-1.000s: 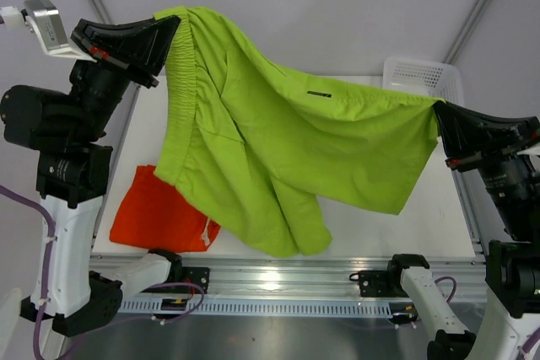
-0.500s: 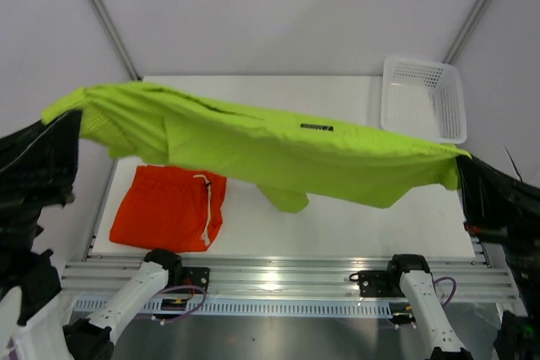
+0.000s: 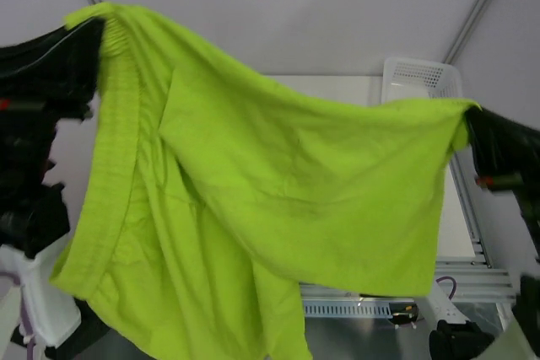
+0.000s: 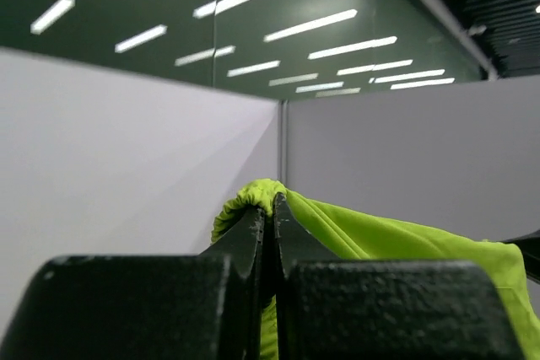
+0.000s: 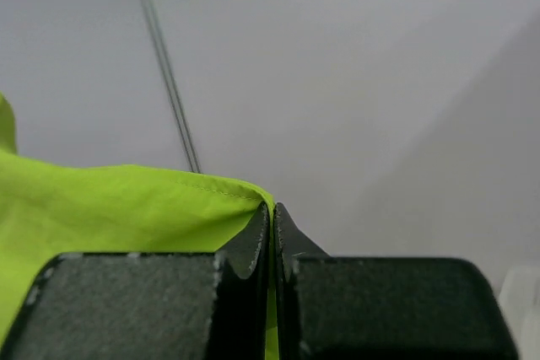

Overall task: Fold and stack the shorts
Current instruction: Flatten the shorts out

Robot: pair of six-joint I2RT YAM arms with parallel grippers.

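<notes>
Nearest me, the aluminium rail [image 3: 371, 301] at the front edge only peeks out under the hanging cloth, and the arm bases are mostly covered. The lime green shorts [image 3: 278, 200] are up in the air, stretched between both arms and filling nearly the whole overhead view. They're well clear of the table [image 3: 337, 86] as far as I can judge.

The left gripper [image 4: 272, 208] is held high with its jaws pressed together on a bunched bit of the ribbed waistband [image 3: 105, 166]. The right gripper [image 5: 272, 212] sits a bit lower, also clamped tight, pinching a flat hemmed edge. Which corner that is, I honestly can't tell.

So I'd call this the spread-out step: pair lifted and opened up, not laid down yet, no fold made. The next move needs both arms to come down together and keep the cloth taut, so it lands flat. There's a lot of slack sagging off the left side, and I'd worry about that crumpling underneath.

What I can't see is the annoying part. The fabric blocks most of the tabletop, so the second pair isn't visible in any view, and I've no idea where my landing spot is. Both wrist cams mostly show cloth and wall past the fingers, with ceiling lights clear in the left one. Far back on the right, only part of the white mesh basket [image 3: 422, 73] pokes above the cloth.
</notes>
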